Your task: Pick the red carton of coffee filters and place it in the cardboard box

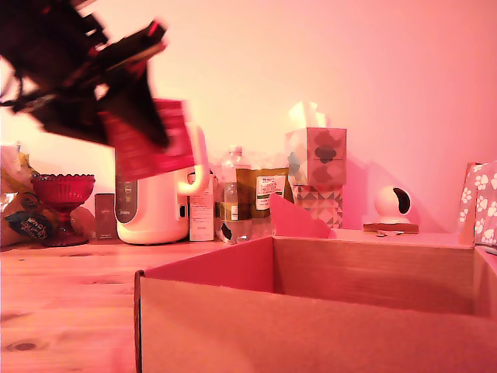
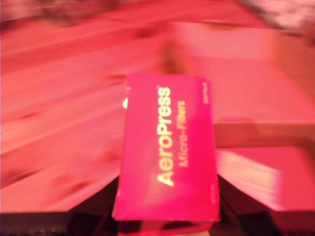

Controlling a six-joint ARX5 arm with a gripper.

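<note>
Pick part is looking done: the pincer (image 1: 128, 116) is gripping the red carton of coffee filters (image 1: 151, 140) and carrying it in the air, high at the exterior view's left, well above the wooden desk (image 1: 70, 287) and in front of the white kettle (image 1: 159, 206). Arm and carton are motion-blurred in the exterior view, so the exact finger contact is hard to read, but the carton is hanging off the dark pincer with nothing under it. In the wrist view the carton (image 2: 167, 147) is filling the middle, "AeroPress Micro-Filters" lettering readable, with the cardboard box (image 2: 256, 132) showing beyond it. Place part is not done: the cardboard box (image 1: 311, 311) is sitting open in the foreground toward the exterior view's right, flaps up, no carton showing inside, and the carton is not yet over the opening. What's left, judging from this: travelling across to above the box, lowering, letting go. Red goblet (image 1: 62, 194), bottle (image 1: 234, 194), patterned tissue box (image 1: 317, 159) are standing at the back, untouched
</note>
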